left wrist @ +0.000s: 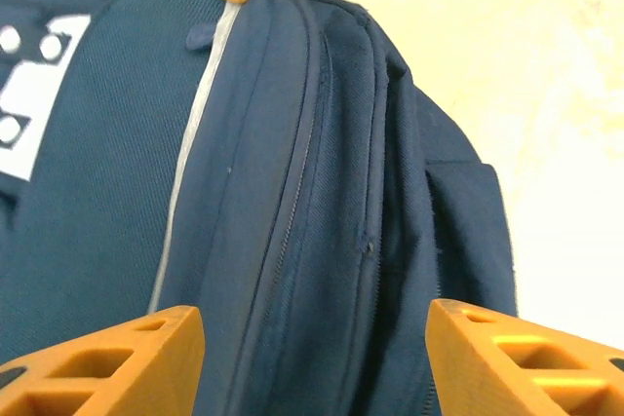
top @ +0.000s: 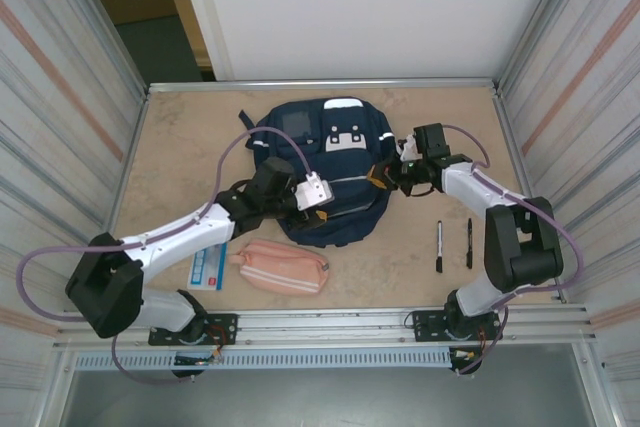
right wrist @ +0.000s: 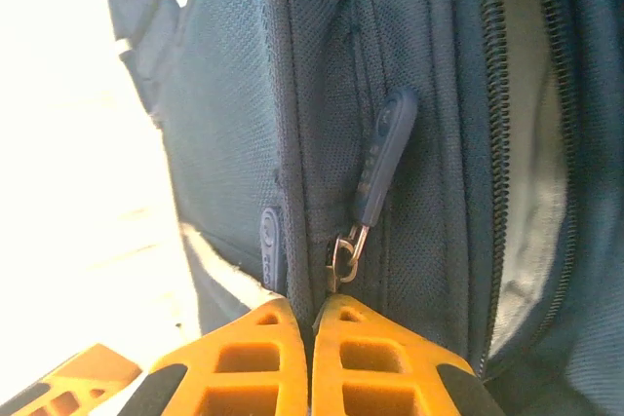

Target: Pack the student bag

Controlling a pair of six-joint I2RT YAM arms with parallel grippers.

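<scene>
Right hand (right wrist: 310, 323): orange fingers closed tight together, tips meeting at a side seam of the large navy-blue fabric student bag (top: 335, 162), directly below a small metal zip slider (right wrist: 342, 258) and its dark blue rubber pull tab (right wrist: 384, 153). Cannot tell whether a fold of fabric is pinched between them. Judged purpose: to anchor or tug this side near the zip so a compartment can be worked open. Another zip further right gapes, pale lining showing.

Left hand (left wrist: 312, 348): fingers spread wide, nothing held, hanging over the bag's near-left side with a closed zip line running between them. Likely placed to brace the fabric or take a zip from the opposite end.

Bag lies flat at the centre, toward the far side of the beige surface (top: 180, 137). Both arms converge on it from left and right.

Awaiting packing, near side:
- soft pink fabric pencil pouch (top: 285, 267), just near of the bag
- flat blue-and-white card (top: 208, 267), left of the pouch, beside the left arm
- two pens, one black and one black-and-white, lying apart on the right by the right arm

None are inside, so packing is judged barely begun.
</scene>
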